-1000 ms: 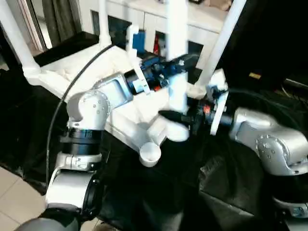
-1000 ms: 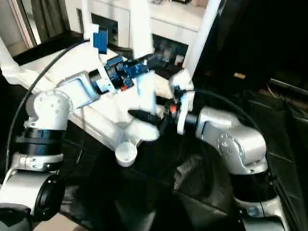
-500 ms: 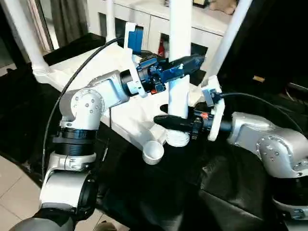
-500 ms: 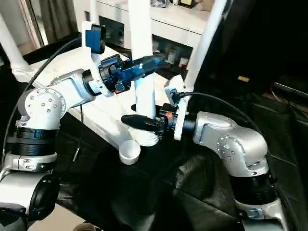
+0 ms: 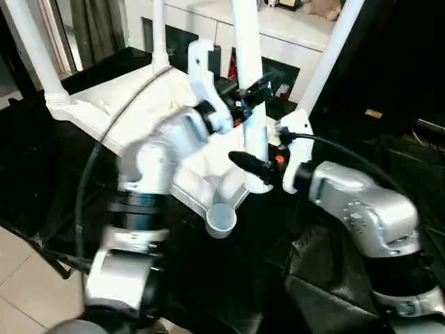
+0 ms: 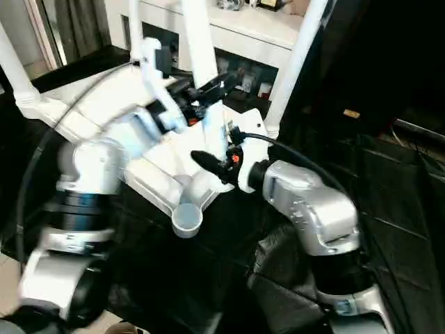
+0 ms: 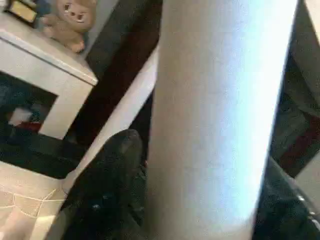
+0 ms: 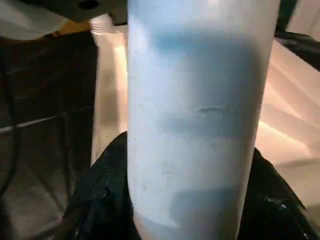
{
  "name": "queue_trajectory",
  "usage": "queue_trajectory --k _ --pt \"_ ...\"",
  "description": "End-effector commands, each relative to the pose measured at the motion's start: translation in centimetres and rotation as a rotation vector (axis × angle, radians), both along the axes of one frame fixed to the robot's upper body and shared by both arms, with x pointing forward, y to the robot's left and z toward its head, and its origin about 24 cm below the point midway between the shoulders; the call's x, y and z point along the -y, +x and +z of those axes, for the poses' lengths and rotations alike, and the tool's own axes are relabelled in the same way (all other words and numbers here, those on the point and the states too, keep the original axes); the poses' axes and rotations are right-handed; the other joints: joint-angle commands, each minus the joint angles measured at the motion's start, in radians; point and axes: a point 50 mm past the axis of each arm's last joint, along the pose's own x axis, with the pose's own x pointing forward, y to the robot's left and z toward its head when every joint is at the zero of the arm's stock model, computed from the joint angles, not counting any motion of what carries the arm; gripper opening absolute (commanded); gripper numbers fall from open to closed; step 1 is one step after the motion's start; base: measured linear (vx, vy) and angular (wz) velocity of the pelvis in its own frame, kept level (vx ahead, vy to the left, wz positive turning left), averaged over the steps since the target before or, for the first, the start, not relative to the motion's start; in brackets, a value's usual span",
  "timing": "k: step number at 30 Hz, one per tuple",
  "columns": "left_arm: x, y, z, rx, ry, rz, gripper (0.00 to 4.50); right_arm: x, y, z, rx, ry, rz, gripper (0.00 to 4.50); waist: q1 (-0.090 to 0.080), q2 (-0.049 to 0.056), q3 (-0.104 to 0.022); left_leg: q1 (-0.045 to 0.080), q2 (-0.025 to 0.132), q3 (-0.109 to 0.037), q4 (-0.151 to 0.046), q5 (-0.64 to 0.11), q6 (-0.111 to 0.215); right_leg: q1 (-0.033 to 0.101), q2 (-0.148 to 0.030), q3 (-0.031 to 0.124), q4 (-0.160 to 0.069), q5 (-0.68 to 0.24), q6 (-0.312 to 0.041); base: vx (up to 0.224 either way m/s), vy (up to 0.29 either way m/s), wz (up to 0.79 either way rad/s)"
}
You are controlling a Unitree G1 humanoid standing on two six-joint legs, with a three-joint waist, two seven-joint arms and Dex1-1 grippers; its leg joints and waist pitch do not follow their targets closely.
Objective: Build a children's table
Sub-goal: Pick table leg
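The white plastic ribbed tabletop (image 5: 132, 104) is lying upside down with three white tubular legs standing. Left gripper (image 5: 252, 90) and right gripper (image 5: 245, 161) are both clasping the fourth leg (image 5: 249, 83), apparently seating it; one corner socket (image 5: 221, 220) is gaping empty.

no readable text, no labels, brands, numbers or signs anywhere
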Motion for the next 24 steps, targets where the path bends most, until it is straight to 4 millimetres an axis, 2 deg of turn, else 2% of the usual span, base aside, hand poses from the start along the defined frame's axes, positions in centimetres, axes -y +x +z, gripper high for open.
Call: queue_trajectory --k 1,6,9,10,15,16,17,19,20,21,22,24 --pt "-1.1 0.8 -0.1 -0.032 0.024 0.133 2.45 -0.6 0.1 1.6 0.096 0.014 0.009 2.00 -0.001 0.002 -0.087 -0.013 -0.001 0.017 -0.062 -0.068 -0.037 0.072 -0.042 0.037 -0.068 -0.217 -0.067 0.000 0.000 0.00" --pt "-1.1 0.9 -0.4 -0.031 0.055 0.179 2.00 -0.7 0.4 1.7 0.117 0.002 -0.034 2.00 -0.003 0.005 -0.084 -0.011 -0.001 0.017 -0.064 -0.078 -0.034 0.070 -0.042 0.037 -0.071 -0.227 -0.058 0.000 0.000 0.00" --pt "-1.1 1.0 -0.2 -0.009 0.061 0.180 1.93 -0.7 0.7 1.9 0.149 -0.016 -0.069 2.00 -0.003 0.005 -0.083 -0.010 -0.001 0.017 -0.065 -0.091 -0.037 0.069 -0.043 0.037 -0.074 -0.249 -0.053 0.000 0.000 0.00" --pt "-1.1 0.9 -0.2 -0.002 0.064 0.168 1.91 -0.7 0.7 1.9 0.145 -0.005 -0.066 2.55 -0.004 0.005 -0.084 -0.011 0.000 0.017 -0.065 -0.094 -0.039 0.069 -0.043 0.037 -0.073 -0.251 -0.051 0.000 0.000 0.00" --pt "-0.7 0.4 0.2 0.044 0.075 0.056 1.88 0.2 0.7 2.2 0.103 0.048 -0.031 2.95 -0.005 0.007 -0.085 -0.010 -0.002 0.016 -0.065 -0.087 -0.031 0.070 -0.041 0.037 -0.069 -0.226 -0.050 0.000 0.000 0.00" --pt "-0.6 0.2 0.3 0.054 0.078 0.028 1.87 0.5 0.6 2.3 0.101 0.052 -0.019 3.14 -0.005 0.008 -0.086 -0.008 0.000 0.016 -0.065 -0.081 -0.029 0.070 -0.042 0.037 -0.067 -0.210 -0.060 0.000 0.000 0.00" --pt "-0.6 0.2 0.4 0.062 0.076 0.006 1.87 0.7 0.6 2.4 0.097 0.056 -0.006 3.14 -0.006 0.008 -0.085 -0.009 0.000 0.016 -0.065 -0.077 -0.028 0.070 -0.042 0.037 -0.067 -0.199 -0.066 0.000 0.000 0.00" --pt "-0.6 -0.3 0.9 0.095 0.061 -0.114 1.87 1.9 0.2 2.7 0.065 0.086 0.068 3.19 0.000 0.010 -0.086 -0.001 0.000 0.018 -0.063 -0.073 -0.021 0.070 -0.040 0.038 -0.063 -0.168 -0.089 0.000 0.000 0.00" --pt "-0.5 -0.4 1.0 0.100 0.055 -0.145 1.87 2.1 0.1 2.8 0.055 0.095 0.091 3.19 0.003 0.011 -0.086 0.002 0.001 0.021 -0.062 -0.061 -0.014 0.066 -0.039 0.042 -0.058 -0.121 -0.113 0.000 0.000 0.00" --pt "-0.6 -0.6 1.2 0.114 0.050 -0.192 1.87 2.5 -0.2 2.9 0.036 0.106 0.128 3.20 0.002 0.009 -0.085 -0.005 0.000 0.020 -0.063 -0.060 -0.008 0.073 -0.040 0.041 -0.057 -0.110 -0.131 0.000 0.000 0.00" --pt "-0.7 -0.8 1.5 0.134 0.048 -0.240 1.87 2.9 -0.6 3.0 -0.002 0.144 0.169 3.20 0.003 0.014 -0.086 -0.004 0.000 0.019 -0.063 -0.062 -0.005 0.074 -0.042 0.039 -0.057 -0.118 -0.139 0.000 0.000 0.00" --pt "-0.8 -1.1 2.0 0.159 0.033 -0.311 1.87 3.4 -1.1 3.2 -0.039 0.192 0.219 3.20 0.005 0.011 -0.086 -0.006 -0.001 0.020 -0.063 -0.063 0.001 0.076 -0.042 0.039 -0.059 -0.130 -0.146 0.000 0.000 0.00"
